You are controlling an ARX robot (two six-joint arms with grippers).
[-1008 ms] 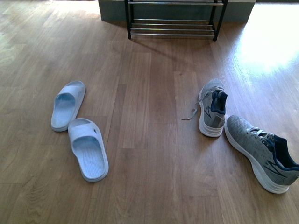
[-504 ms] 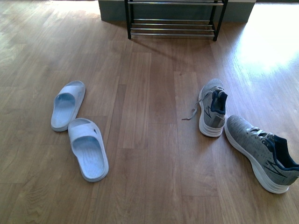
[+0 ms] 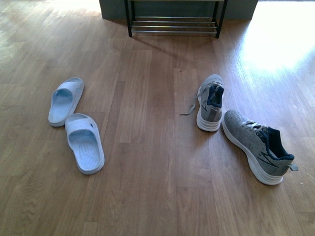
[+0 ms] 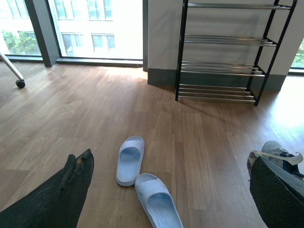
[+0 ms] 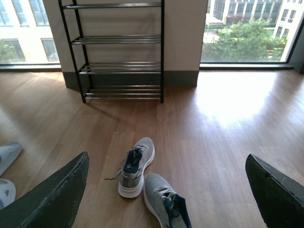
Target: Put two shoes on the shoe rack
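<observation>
Grey knit over a white foam sole is what waits on your right side, and I judge it light, soft in the upper and stiff only along the sole and heel. The far sneaker [image 3: 210,103] stands upright on the wooden floor [image 3: 147,191], toe towards the shoe rack [image 3: 172,23], with a loose lace [image 3: 189,110] trailing off to one side. The near sneaker [image 3: 256,146] lies just beside it at an angle, heel turned towards you and outward. Both are well apart from the rack, which stands against the far wall. The pale blue slides [image 3: 84,147] sit on your left, one ahead of the other and almost touching. They look like moulded foam, so expect them to be very light and a little springy. Your left gripper [image 4: 168,159] and right gripper [image 5: 167,157] both hang above the floor with the jaws spread wide and nothing between them. For a sneaker, pinch across the heel collar or the sides low by the sole, since the knit will likely cave under a higher grip. Mind that lace, which could snag on a rod. For a slide, take the strap. The chrome rods look slick, so set each sole flat across them.
</observation>
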